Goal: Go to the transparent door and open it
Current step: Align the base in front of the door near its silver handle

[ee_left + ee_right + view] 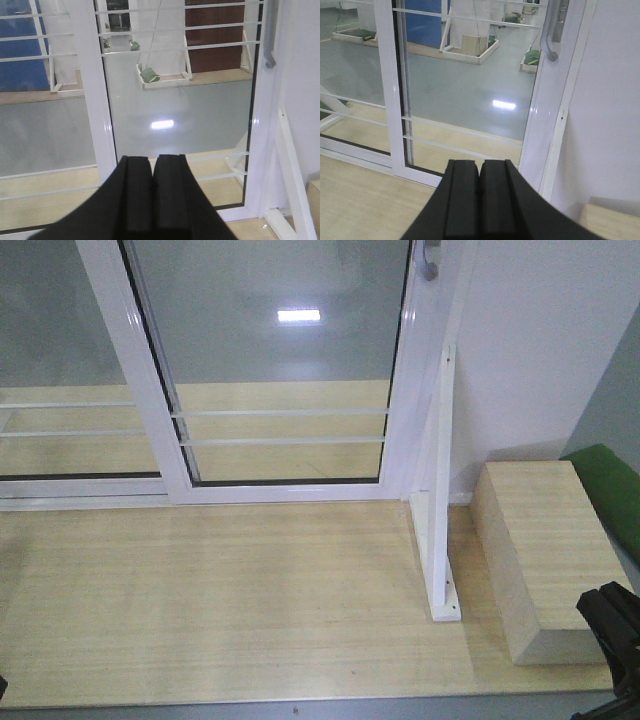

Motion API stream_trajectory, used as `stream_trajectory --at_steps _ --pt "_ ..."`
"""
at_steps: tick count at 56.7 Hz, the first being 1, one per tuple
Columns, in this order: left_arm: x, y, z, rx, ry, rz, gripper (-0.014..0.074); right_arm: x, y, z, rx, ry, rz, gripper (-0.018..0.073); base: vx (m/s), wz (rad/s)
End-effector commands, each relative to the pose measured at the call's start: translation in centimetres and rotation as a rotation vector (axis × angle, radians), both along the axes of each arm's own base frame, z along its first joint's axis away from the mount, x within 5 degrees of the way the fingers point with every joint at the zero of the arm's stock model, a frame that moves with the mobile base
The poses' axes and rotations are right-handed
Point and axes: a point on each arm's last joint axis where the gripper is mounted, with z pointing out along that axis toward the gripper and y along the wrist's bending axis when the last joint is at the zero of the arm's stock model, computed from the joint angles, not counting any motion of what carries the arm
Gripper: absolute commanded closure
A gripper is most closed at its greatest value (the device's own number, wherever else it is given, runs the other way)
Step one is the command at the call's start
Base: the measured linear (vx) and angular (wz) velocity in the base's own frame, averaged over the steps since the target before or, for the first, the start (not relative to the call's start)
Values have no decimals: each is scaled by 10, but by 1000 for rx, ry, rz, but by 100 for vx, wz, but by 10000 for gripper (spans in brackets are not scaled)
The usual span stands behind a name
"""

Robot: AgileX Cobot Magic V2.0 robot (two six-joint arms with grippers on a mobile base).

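Observation:
The transparent door (285, 350) is a tall glass panel in a glossy white frame, standing closed against the right wall, with thin white bars low across it. Its curved silver-grey handle (430, 260) shows at the top of the front view, the handle (270, 35) at upper right of the left wrist view and the handle (551, 35) at the top of the right wrist view. My left gripper (152, 160) is shut, empty, well short of the door (180, 100). My right gripper (479, 164) is also shut and empty, below the handle.
A handle-less glazed panel (50, 360) stands left of the door. A white upright bracket post (443, 490) is bolted to the wooden platform (220, 600) by the wall. A pale wooden block (535, 560) and a green object (610, 485) lie at the right.

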Motion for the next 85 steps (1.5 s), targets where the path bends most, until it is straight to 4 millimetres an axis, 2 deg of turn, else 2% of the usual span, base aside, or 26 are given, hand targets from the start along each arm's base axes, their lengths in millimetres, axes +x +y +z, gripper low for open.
stream_trajectory --at_steps 1,55,85 --pt "-2 1 17 -15 -120 7 594 0 -1 7 21 -90 -10 565 43 19" --pt "-2 1 17 -15 -120 7 594 0 -1 7 21 -91 -10 565 36 2" --pt "1 0 13 -11 -58 2 594 5 1 6 8 -45 -1 565 8 0"
